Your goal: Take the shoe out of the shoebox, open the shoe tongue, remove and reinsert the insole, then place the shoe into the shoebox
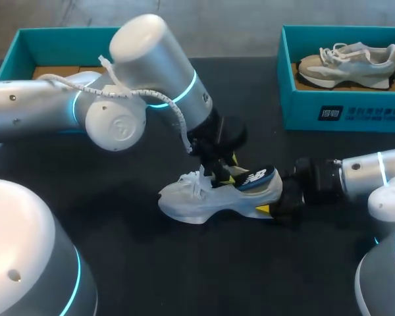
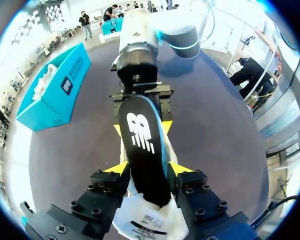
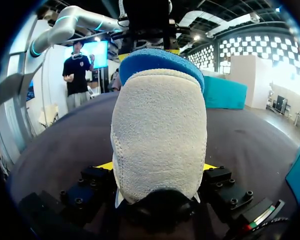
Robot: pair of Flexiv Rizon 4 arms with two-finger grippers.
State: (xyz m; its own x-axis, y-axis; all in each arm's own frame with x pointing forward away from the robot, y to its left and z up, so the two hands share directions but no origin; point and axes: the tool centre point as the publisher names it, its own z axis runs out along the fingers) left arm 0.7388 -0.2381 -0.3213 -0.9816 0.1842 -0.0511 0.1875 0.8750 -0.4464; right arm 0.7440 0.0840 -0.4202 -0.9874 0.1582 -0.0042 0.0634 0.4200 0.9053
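Observation:
A pale grey shoe (image 1: pixel 204 197) lies on the dark table, toe to the left. Its black insole (image 1: pixel 255 178) sticks up out of the heel opening. My left gripper (image 1: pixel 218 172) hangs just above the shoe's opening. In the left wrist view the insole (image 2: pixel 142 145), black with a white logo, lies between the open left gripper (image 2: pixel 147 170) fingers, its edges close to the yellow tips (image 2: pixel 118 169). My right gripper (image 1: pixel 276 201) is shut on the shoe's heel (image 3: pixel 157 130), which fills the gap between its fingers in the right wrist view.
A teal shoebox (image 1: pixel 316 108) at the back right holds a second beige shoe (image 1: pixel 347 64). Another teal box (image 1: pixel 23 46) stands at the back left, partly behind my left arm. Bare table lies in front of the shoe.

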